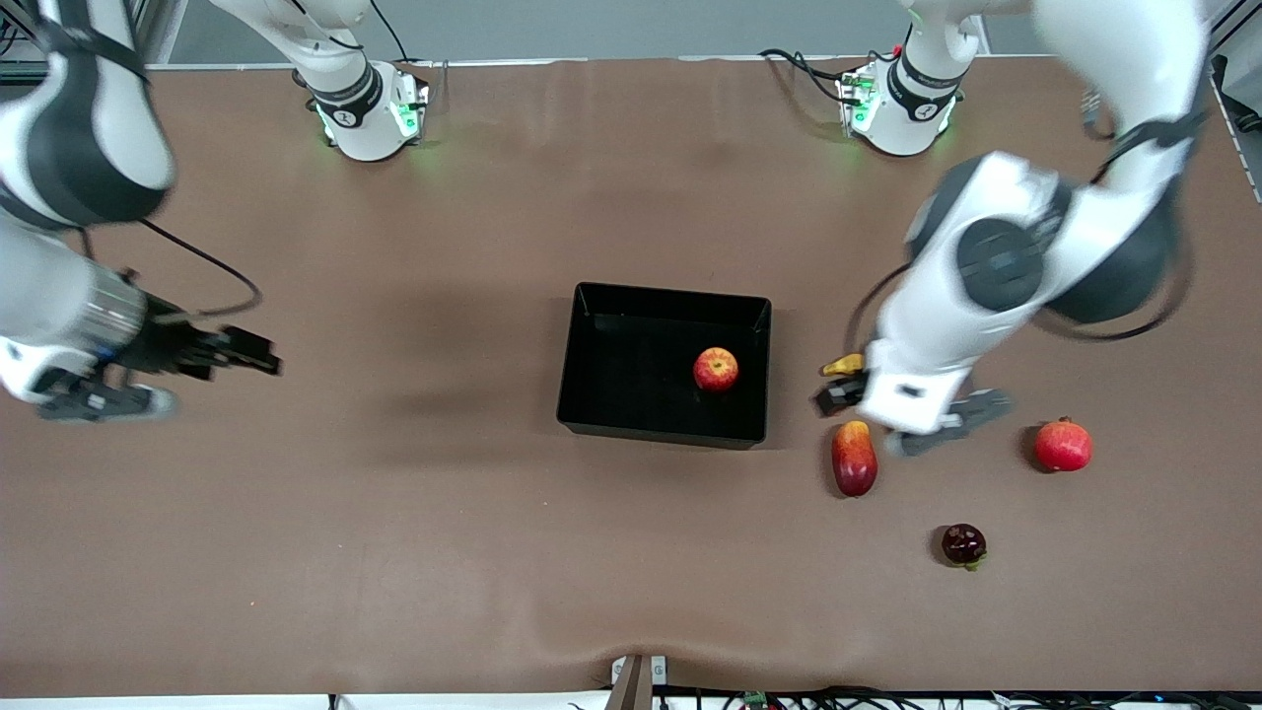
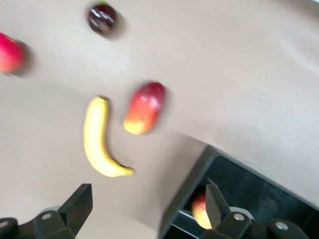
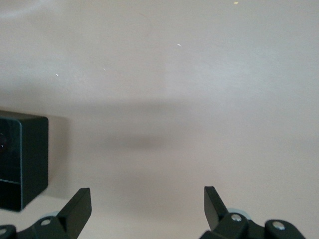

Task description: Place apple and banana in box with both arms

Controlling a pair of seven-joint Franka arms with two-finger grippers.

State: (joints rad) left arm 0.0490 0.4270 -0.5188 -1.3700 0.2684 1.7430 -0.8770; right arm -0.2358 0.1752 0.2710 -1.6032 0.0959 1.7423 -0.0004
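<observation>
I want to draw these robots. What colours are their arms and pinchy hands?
Both arms are glossy white with dark grey joint bands, black cables looping alongside, and green lights glowing at their round bases. The left gripper and right gripper are black, each with two flat wedge-shaped fingers fixed by small silver screws.

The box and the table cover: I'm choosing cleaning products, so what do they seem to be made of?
The box looks like glossy black plastic: its thin sloped walls catch light. The table cover looks like a matte brown sheet, perhaps vinyl or leatherette, with faint ripples.
</observation>
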